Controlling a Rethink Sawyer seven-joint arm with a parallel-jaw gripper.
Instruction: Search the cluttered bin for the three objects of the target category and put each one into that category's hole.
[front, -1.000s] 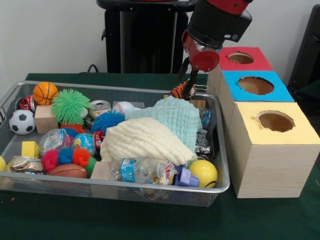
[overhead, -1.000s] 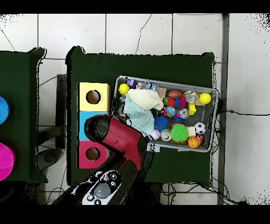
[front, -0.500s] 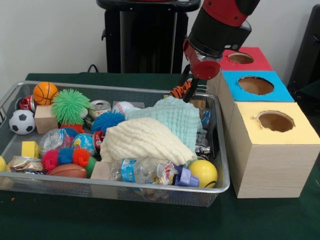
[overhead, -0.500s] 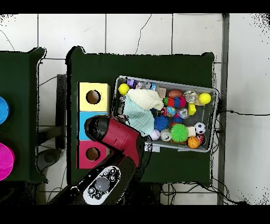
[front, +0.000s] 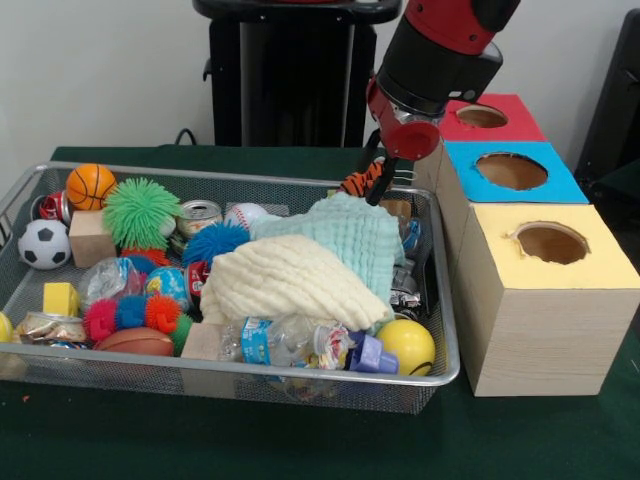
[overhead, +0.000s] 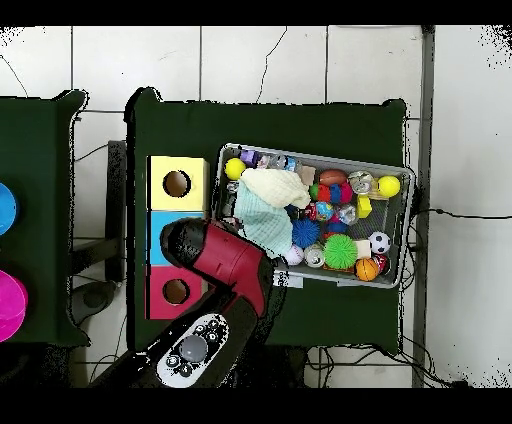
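Observation:
The silver wire-mesh bin (front: 250, 178) is packed with toys; it also shows in the overhead view (overhead: 402, 225). My gripper (front: 370, 186) hangs over the bin's far right corner, next to the boxes, and is open at the orange striped tiger plush (front: 356, 183), which lies in the clutter. The red-topped hole (front: 481, 116) is on the farthest box, to the right of and behind the gripper; it also shows in the overhead view (overhead: 176, 291). In the overhead view my arm (overhead: 225, 262) hides the gripper and the tiger. No other plush animal shows.
A cream cloth (front: 290, 280) and a mint cloth (front: 350, 235) lie over the bin's middle. Spiky balls (front: 142, 210), sport balls, cans and a plastic bottle (front: 280, 340) lie around them. The blue-topped box (front: 511, 171) and the yellow-topped box (front: 551, 243) stand right of the bin.
Over the last second the arm came down slightly. Nothing has moved in the last half second.

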